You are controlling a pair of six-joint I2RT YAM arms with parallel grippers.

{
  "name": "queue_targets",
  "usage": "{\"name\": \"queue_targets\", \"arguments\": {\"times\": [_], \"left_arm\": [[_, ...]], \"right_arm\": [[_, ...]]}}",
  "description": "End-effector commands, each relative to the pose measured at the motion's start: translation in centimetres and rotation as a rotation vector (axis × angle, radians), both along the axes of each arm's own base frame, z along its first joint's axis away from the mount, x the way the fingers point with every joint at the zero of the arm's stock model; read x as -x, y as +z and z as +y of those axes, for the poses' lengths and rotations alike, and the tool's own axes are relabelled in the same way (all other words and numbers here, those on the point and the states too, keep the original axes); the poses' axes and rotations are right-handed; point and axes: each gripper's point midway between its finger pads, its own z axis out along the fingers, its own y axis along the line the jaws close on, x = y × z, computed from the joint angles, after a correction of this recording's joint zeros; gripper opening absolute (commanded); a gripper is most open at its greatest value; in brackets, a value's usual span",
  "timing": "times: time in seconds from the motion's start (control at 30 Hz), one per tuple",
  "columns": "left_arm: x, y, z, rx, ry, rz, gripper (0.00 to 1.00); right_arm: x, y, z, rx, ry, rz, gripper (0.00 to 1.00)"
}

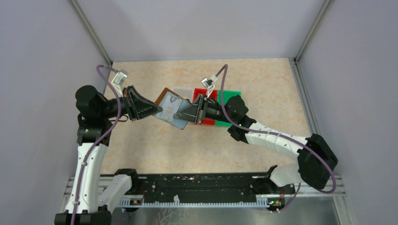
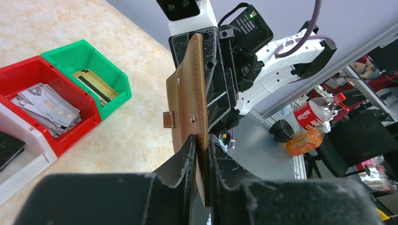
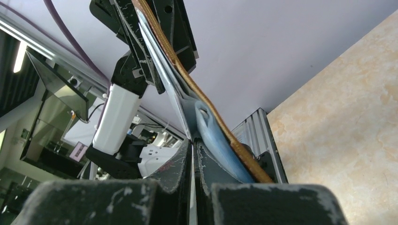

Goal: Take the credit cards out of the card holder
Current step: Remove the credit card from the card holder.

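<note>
The brown card holder [image 1: 165, 96] hangs open above the table between my two grippers. My left gripper [image 1: 156, 110] is shut on its brown leather cover, seen edge-on with its snap tab in the left wrist view [image 2: 190, 93]; the fingertips [image 2: 202, 146] clamp its lower edge. My right gripper [image 1: 178, 115] is shut on a thin silvery-white card [image 1: 171, 110] that lies partly in the pale bluish sleeves. In the right wrist view the closed gripper [image 3: 193, 143] pinches that card's edge [image 3: 173, 96], beside a blue sleeve [image 3: 220, 150] and the brown cover [image 3: 206, 108].
Three small bins stand behind the holder: a green one [image 2: 89, 61] with a gold card [image 2: 96, 84], a red one [image 2: 28, 70] with several silvery cards [image 2: 47, 105], and a white one [image 2: 28, 164] with a black card [image 2: 7, 147]. The red bin [image 1: 201, 92] and the green bin [image 1: 233, 96] sit under the right arm.
</note>
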Motion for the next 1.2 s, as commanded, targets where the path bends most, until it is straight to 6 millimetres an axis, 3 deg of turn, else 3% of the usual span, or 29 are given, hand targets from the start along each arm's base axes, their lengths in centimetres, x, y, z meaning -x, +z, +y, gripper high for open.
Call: {"name": "queue_targets", "arguments": {"times": [0.0,0.33,0.53,0.67,0.8,1.03,1.17], "left_arm": [[0.9,1.2,-0.2,0.009,-0.032,-0.040,0.16],[0.4,1.6,-0.1,0.016,0.009,-0.053,0.02],[0.3,1.2,-0.1,0.018,0.015,-0.036,0.00],[0.5,1.3,-0.1,0.018,0.006,-0.039,0.00],[0.7,1.3,-0.1,0.017,-0.007,-0.036,0.00],[0.4,1.4,-0.1,0.018,0.012,-0.048,0.00],[-0.1,1.8,0.0,0.021,0.042,-0.063,0.00]], "right_arm": [[0.9,3.0,-1.1,-0.083,-0.016,-0.080,0.00],[1.2,3.1,-1.4,-0.095,-0.013,-0.086,0.00],[1.0,4.3,-0.8,-0.137,0.009,-0.084,0.28],[0.7,4.9,-0.3,-0.152,0.020,-0.086,0.35],[0.5,5.2,0.0,-0.156,0.024,-0.082,0.27],[0.2,5.1,-0.2,-0.151,0.019,-0.067,0.00],[0.4,4.5,-0.8,-0.146,0.010,-0.061,0.00]]}}
